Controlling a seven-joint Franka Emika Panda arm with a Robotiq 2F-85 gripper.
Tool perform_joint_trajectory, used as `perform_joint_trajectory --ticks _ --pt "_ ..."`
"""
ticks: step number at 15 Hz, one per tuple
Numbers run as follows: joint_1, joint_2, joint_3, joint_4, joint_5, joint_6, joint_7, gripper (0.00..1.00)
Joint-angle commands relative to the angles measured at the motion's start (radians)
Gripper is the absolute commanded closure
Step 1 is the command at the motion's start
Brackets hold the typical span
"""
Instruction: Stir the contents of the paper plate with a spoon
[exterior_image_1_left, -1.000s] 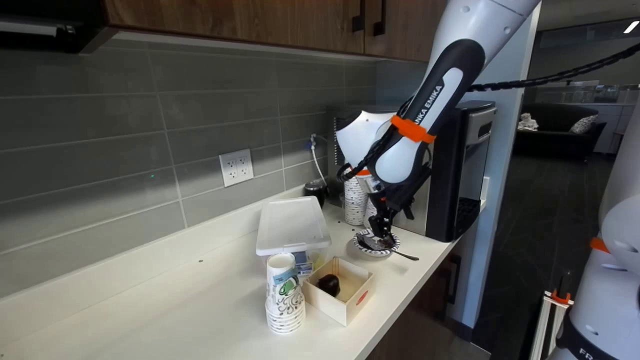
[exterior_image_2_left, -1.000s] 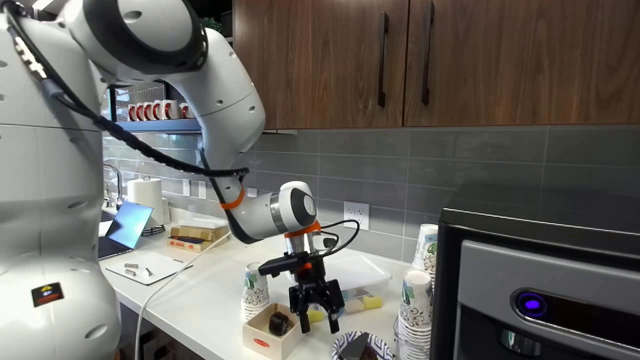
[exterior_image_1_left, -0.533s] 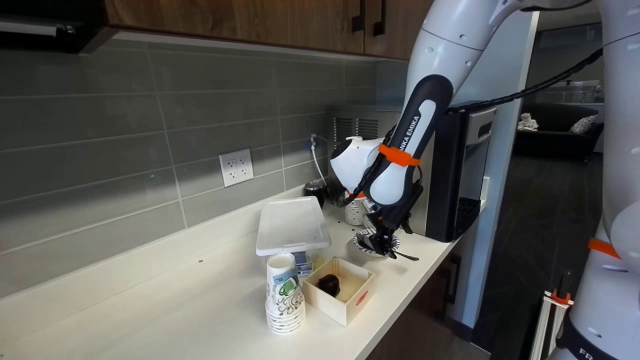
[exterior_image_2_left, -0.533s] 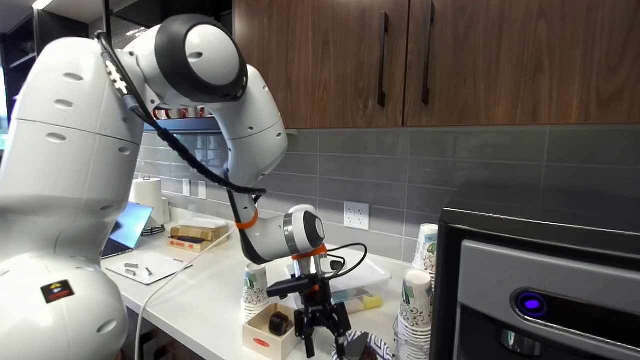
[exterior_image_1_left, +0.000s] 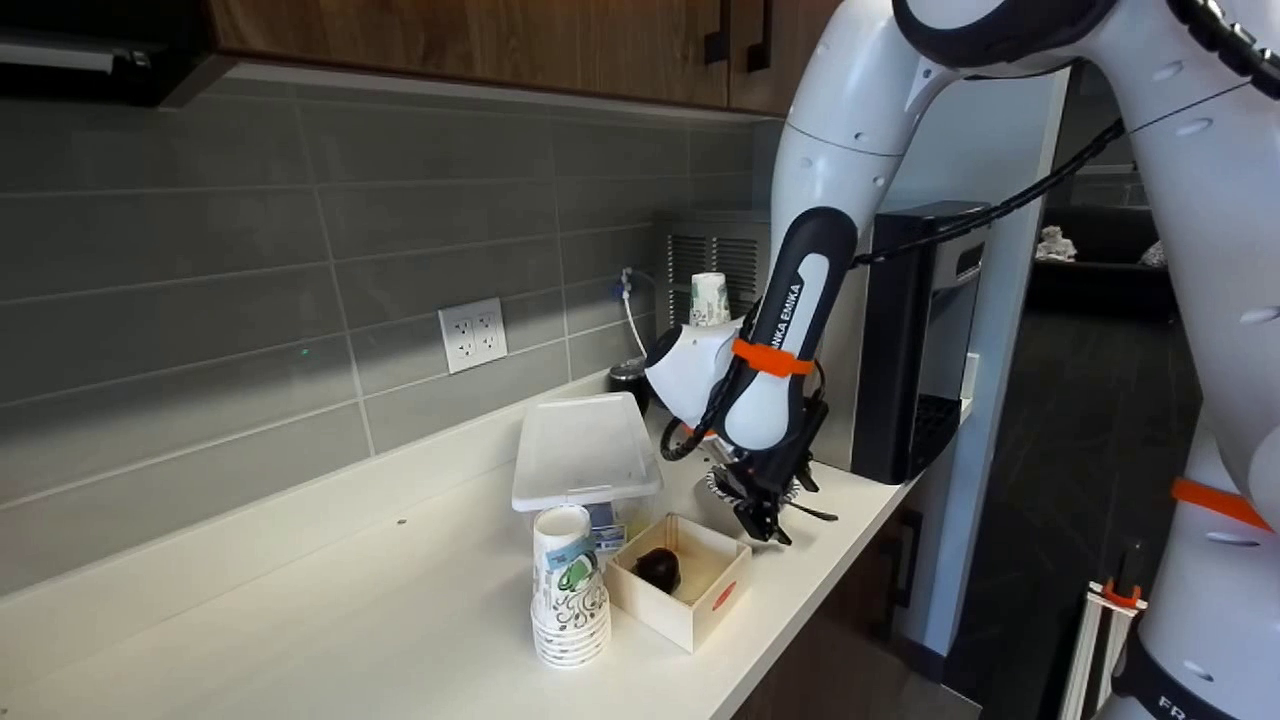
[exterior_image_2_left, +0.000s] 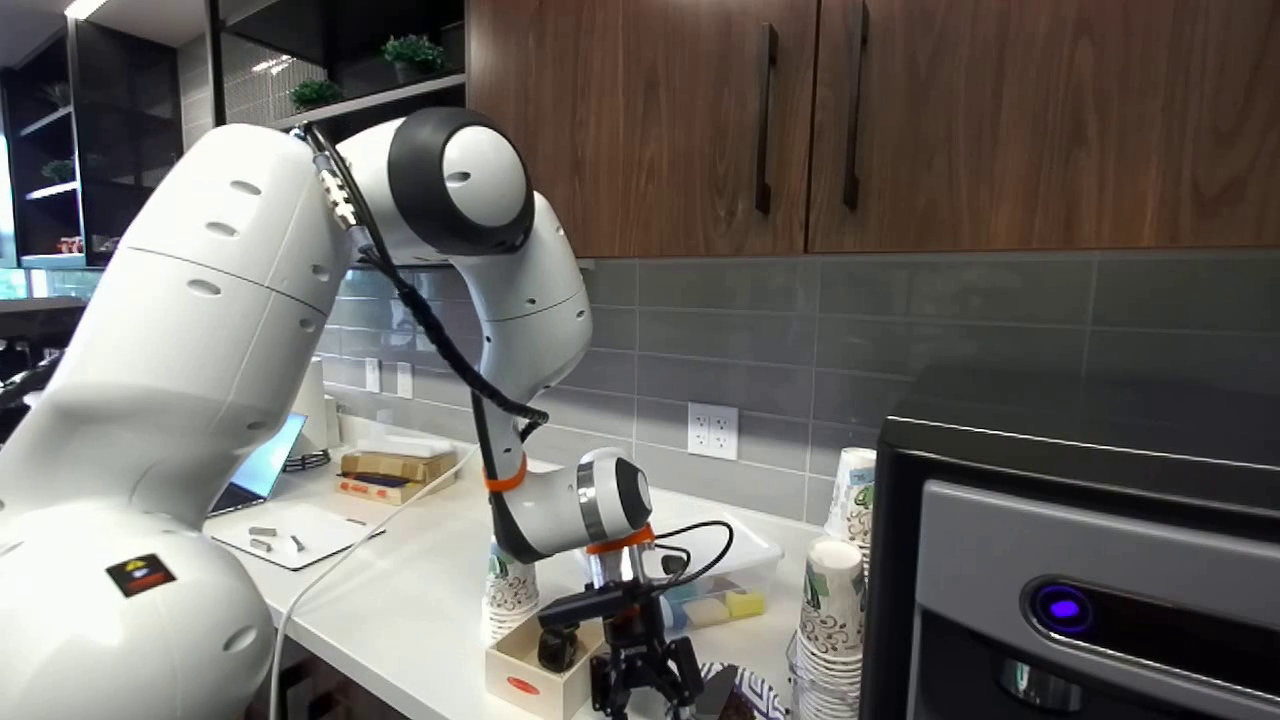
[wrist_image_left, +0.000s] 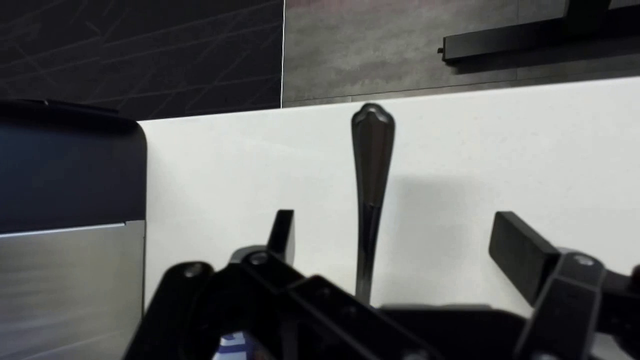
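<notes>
gripper (wrist_image_left: 392, 231) is apart, spoon (wrist_image_left: 372, 165) showing in its gap in wrist view, handle to 12 but nearer the 9 o'clock side, plate (wrist_image_left: 231, 346) at 7, so closing off-center could shove the spoon and jolt the plate

Gripper (wrist_image_left: 397, 240): fingers (wrist_image_left: 522, 255) spread wide. Spoon (wrist_image_left: 372, 160) in the gap as seen — dark handle, flared end pointing out past the fingertips, apart from both fingers, nearer the one on the side of the appliance (wrist_image_left: 75, 200). Lower handle hidden behind the gripper. White counter (wrist_image_left: 225, 165) beneath; floor (wrist_image_left: 375, 55) beyond the fingertips. Blue-and-white bit of the paper plate (wrist_image_left: 232, 345) shows past the gripper linkage.
</notes>
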Motion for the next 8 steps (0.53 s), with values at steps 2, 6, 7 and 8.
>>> perform_joint_trajectory --ticks 2,6,7,8 --pt "0.038 0.058 -0.042 0.032 -0.027 0.006 0.023 0.00" --pt "0.047 0.055 -0.060 0.030 -0.031 0.009 0.028 0.25" --pt "0.048 0.048 -0.063 0.027 -0.031 0.011 0.028 0.26" --pt "0.048 0.047 -0.066 0.027 -0.030 0.012 0.028 0.32"
